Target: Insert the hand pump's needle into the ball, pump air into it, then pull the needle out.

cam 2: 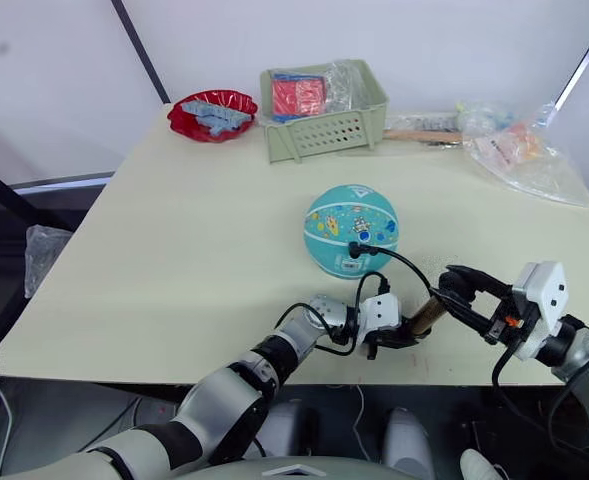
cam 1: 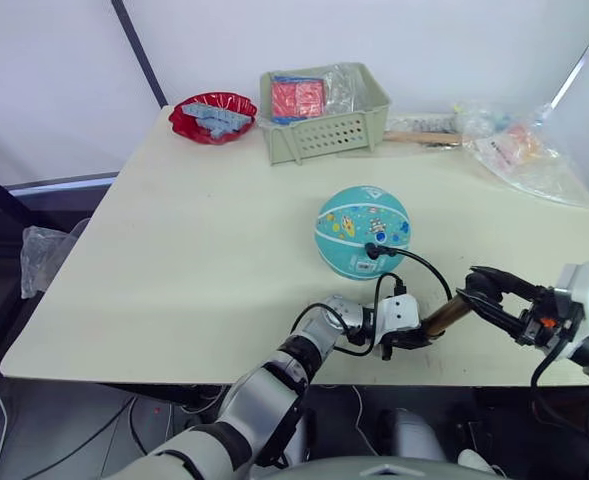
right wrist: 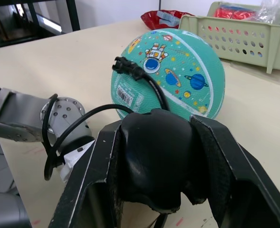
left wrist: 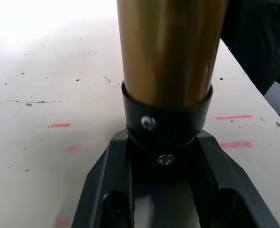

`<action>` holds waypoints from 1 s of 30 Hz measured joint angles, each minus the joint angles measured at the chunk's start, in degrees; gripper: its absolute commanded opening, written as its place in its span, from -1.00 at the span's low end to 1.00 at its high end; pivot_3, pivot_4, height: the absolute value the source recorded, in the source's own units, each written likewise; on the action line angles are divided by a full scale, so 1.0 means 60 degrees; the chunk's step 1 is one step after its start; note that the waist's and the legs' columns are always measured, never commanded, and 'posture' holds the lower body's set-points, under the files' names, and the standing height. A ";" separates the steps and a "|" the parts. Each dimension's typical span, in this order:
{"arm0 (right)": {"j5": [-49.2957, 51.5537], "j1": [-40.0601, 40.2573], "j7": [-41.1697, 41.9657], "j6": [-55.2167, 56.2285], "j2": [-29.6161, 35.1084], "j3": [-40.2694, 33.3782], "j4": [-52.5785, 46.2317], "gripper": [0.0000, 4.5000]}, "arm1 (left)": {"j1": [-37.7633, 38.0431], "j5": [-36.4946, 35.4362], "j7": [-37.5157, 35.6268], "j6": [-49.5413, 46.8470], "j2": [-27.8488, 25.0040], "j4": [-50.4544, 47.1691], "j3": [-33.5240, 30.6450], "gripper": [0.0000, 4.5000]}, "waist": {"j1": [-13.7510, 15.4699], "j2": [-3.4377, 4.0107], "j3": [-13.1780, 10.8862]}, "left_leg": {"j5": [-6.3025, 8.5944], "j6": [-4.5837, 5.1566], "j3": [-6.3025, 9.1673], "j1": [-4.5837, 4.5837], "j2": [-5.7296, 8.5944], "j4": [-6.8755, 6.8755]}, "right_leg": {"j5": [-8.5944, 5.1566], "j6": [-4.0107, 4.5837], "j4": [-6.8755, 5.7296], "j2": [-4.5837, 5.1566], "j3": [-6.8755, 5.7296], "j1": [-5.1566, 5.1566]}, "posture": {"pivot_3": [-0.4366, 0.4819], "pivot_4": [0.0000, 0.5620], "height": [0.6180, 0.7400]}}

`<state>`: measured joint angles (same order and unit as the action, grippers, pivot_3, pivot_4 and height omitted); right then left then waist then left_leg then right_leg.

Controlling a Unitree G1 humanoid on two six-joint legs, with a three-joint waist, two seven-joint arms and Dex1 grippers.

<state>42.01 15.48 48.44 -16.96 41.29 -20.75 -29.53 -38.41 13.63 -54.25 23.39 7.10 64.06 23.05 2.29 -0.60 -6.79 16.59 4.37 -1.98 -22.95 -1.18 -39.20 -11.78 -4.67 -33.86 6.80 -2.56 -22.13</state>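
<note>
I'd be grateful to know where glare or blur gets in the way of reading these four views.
Left wrist view: the table washes out to white at its far edge, and the hand pump barrel, very close, looks soft. Right wrist view: the handle in the right gripper is a dark featureless mass, while the ball prints read clearly. Head views: evenly lit, with soft shadow under the ball.

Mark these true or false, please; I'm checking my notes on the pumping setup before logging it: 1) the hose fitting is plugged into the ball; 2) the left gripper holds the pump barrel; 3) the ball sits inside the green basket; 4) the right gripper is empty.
1) True: the black fitting sits against the ball.
2) True: the left gripper clamps the black collar of the pump.
3) False: the ball rests on the table, in front of the basket.
4) False: the right gripper grips the pump's black handle.
</note>
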 measured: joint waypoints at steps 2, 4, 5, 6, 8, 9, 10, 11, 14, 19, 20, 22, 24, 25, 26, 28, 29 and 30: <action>0.0593 -0.0309 -0.0007 -0.0377 0.0356 -0.0449 -0.0129 -0.27 | -0.0019 -0.0053 -0.0024 0.0000 0.0002 -0.0001 -0.0008 -0.54 | 0.0001 0.0007 -0.0038 | 0.0000 0.0000 -0.0002 -0.0002 0.0008 -0.0002 | 0.0001 -0.0001 0.0000 0.0008 0.0000 -0.0001 | -0.05 -0.47 0.96; 0.1202 -0.0639 0.0013 -0.0763 0.0855 -0.1030 -0.0251 -0.27 | -0.0038 -0.0064 -0.0040 0.0000 0.0012 -0.0001 -0.0009 -0.54 | 0.0002 0.0011 -0.0070 | 0.0000 0.0000 -0.0002 -0.0004 0.0012 -0.0003 | 0.0001 -0.0002 -0.0001 0.0011 0.0000 -0.0001 | -0.05 -0.47 0.96; 0.1497 -0.0774 0.0054 -0.0950 0.1067 -0.1288 -0.0308 -0.27 | -0.0039 -0.0072 -0.0039 0.0003 0.0013 -0.0003 -0.0009 -0.54 | 0.0004 0.0013 -0.0078 | 0.0000 0.0000 0.0002 -0.0004 0.0009 -0.0003 | 0.0001 -0.0002 -0.0001 0.0008 -0.0005 -0.0001 | -0.05 -0.47 0.96; 0.1748 -0.0912 0.0102 -0.1112 0.1270 -0.1541 -0.0345 -0.27 | -0.0046 -0.0073 -0.0039 0.0003 0.0014 -0.0003 -0.0009 -0.54 | 0.0007 0.0009 -0.0084 | 0.0000 0.0000 0.0003 -0.0005 0.0009 -0.0003 | 0.0001 -0.0002 -0.0001 0.0007 -0.0006 -0.0001 | -0.05 -0.47 0.96; 0.2154 -0.1160 0.0147 -0.1355 0.1531 -0.1935 -0.0370 -0.27 | -0.0048 -0.0074 -0.0039 0.0003 0.0015 -0.0003 -0.0009 -0.54 | 0.0005 0.0002 -0.0091 | 0.0000 0.0001 0.0003 -0.0006 0.0010 -0.0004 | 0.0001 -0.0002 0.0000 0.0008 -0.0006 0.0000 | -0.05 -0.47 0.96; 0.2355 -0.1310 0.0147 -0.1473 0.1608 -0.2068 -0.0370 -0.27 | -0.0053 -0.0074 -0.0040 0.0004 0.0014 -0.0002 -0.0009 -0.54 | 0.0002 -0.0001 -0.0094 | 0.0000 0.0000 0.0002 -0.0006 0.0010 -0.0005 | 0.0001 -0.0003 -0.0001 0.0009 -0.0005 0.0000 | -0.05 -0.47 0.96; 0.2629 -0.1561 0.0132 -0.1651 0.1767 -0.2276 -0.0372 -0.27 | -0.0057 -0.0074 -0.0039 0.0003 0.0015 -0.0002 -0.0009 -0.54 | 0.0002 -0.0004 -0.0099 | -0.0001 0.0001 0.0002 -0.0007 0.0012 -0.0007 | 0.0002 -0.0003 -0.0001 0.0011 -0.0005 0.0000 | -0.05 -0.47 0.96; 0.2797 -0.1683 0.0101 -0.1728 0.1846 -0.2362 -0.0379 -0.27 | -0.0055 -0.0075 -0.0039 0.0003 0.0014 -0.0002 -0.0009 -0.54 | 0.0001 -0.0005 -0.0100 | -0.0001 0.0001 0.0002 -0.0007 0.0013 -0.0008 | 0.0002 -0.0004 -0.0001 0.0013 -0.0004 0.0000 | -0.05 -0.47 0.96; 0.3172 -0.2034 -0.0044 -0.1986 0.1963 -0.2605 -0.0407 -0.27 | -0.0071 -0.0075 -0.0039 0.0003 0.0014 -0.0002 -0.0010 -0.54 | 0.0002 -0.0011 -0.0107 | -0.0001 0.0001 0.0002 -0.0008 0.0012 -0.0009 | 0.0002 -0.0004 -0.0001 0.0013 -0.0004 0.0000 | -0.05 -0.47 0.96; 0.3414 -0.2346 -0.0239 -0.2280 0.2071 -0.2715 -0.0450 -0.27 | -0.0085 -0.0075 -0.0053 0.0003 0.0011 -0.0001 -0.0009 -0.54 | 0.0003 -0.0019 -0.0116 | -0.0001 0.0000 0.0002 -0.0013 0.0014 -0.0009 | 0.0003 -0.0004 -0.0001 0.0016 -0.0004 -0.0002 | -0.05 -0.47 0.96; 0.3314 -0.2215 -0.0191 -0.2251 0.2035 -0.2762 -0.0569 -0.27 | -0.0082 -0.0073 -0.0057 0.0003 0.0014 -0.0001 0.0000 -0.54 | 0.0007 -0.0018 -0.0114 | -0.0001 0.0000 0.0002 -0.0013 0.0013 -0.0008 | 0.0002 -0.0004 0.0000 0.0015 -0.0005 -0.0002 | -0.05 -0.47 0.96; 0.3084 -0.1924 -0.0065 -0.2101 0.1931 -0.2835 -0.0709 -0.27 | -0.0082 -0.0065 -0.0060 0.0003 0.0010 -0.0001 0.0007 -0.54 | 0.0003 -0.0022 -0.0112 | -0.0001 0.0000 0.0003 -0.0011 0.0013 -0.0008 | 0.0002 -0.0004 0.0000 0.0014 -0.0006 0.0000 | -0.05 -0.47 0.96; 0.2728 -0.1625 0.0074 -0.1913 0.1720 -0.2739 -0.0810 -0.27 | -0.0082 -0.0062 -0.0057 0.0003 -0.0011 0.0001 0.0006 -0.54 | -0.0003 -0.0028 -0.0109 | -0.0001 0.0000 0.0002 -0.0006 0.0012 -0.0012 | 0.0003 -0.0005 -0.0002 0.0014 -0.0004 0.0004 | -0.05 -0.47 0.96; 0.2661 -0.1591 0.0087 -0.1879 0.1660 -0.2675 -0.0823 -0.27 | -0.0082 -0.0061 -0.0053 0.0003 -0.0021 0.0003 0.0006 -0.54 | -0.0009 -0.0029 -0.0109 | -0.0001 0.0000 0.0002 0.0000 0.0012 -0.0013 | 0.0003 -0.0006 -0.0002 0.0014 -0.0003 0.0008 | -0.05 -0.47 0.96; 0.2494 -0.1522 0.0110 -0.1787 0.1557 -0.2537 -0.0856 -0.27 | -0.0082 -0.0057 -0.0046 0.0003 -0.0027 0.0005 0.0006 -0.54 | -0.0017 -0.0029 -0.0107 | -0.0001 0.0000 0.0002 0.0002 0.0011 -0.0016 | 0.0003 -0.0006 -0.0004 0.0014 -0.0003 0.0011 | -0.05 -0.47 0.96; 0.2065 -0.1281 0.0194 -0.1468 0.1124 -0.1969 -0.0929 -0.27 | -0.0076 -0.0049 -0.0044 0.0003 -0.0046 0.0009 0.0006 -0.54 | -0.0020 -0.0044 -0.0097 | -0.0001 0.0000 0.0004 0.0008 0.0003 -0.0015 | 0.0002 -0.0007 -0.0008 0.0005 -0.0003 0.0012 | -0.05 -0.47 0.96; 0.1966 -0.1237 0.0194 -0.1398 0.1025 -0.1842 -0.0927 -0.27 | -0.0075 -0.0044 -0.0044 0.0003 -0.0044 0.0010 0.0008 -0.54 | -0.0018 -0.0043 -0.0093 | -0.0001 0.0000 0.0006 0.0009 0.0001 -0.0015 | 0.0002 -0.0006 -0.0008 0.0003 -0.0004 0.0012 | -0.05 -0.47 0.96; 0.1689 -0.1150 0.0209 -0.1220 0.0840 -0.1557 -0.0912 -0.27 | -0.0073 -0.0043 -0.0053 0.0003 -0.0043 0.0010 0.0008 -0.54 | -0.0018 -0.0041 -0.0091 | -0.0001 0.0000 0.0006 0.0009 0.0001 -0.0014 | 0.0002 -0.0006 -0.0009 0.0003 -0.0004 0.0011 | -0.05 -0.47 0.96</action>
<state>52.14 8.58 49.70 -24.28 46.33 -30.09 -35.00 -38.85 13.37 -54.57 23.40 6.84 64.12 23.10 2.18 -0.84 -7.34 16.59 4.37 -1.95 -22.89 -1.18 -39.29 -11.77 -4.71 -33.91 6.82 -2.59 -22.06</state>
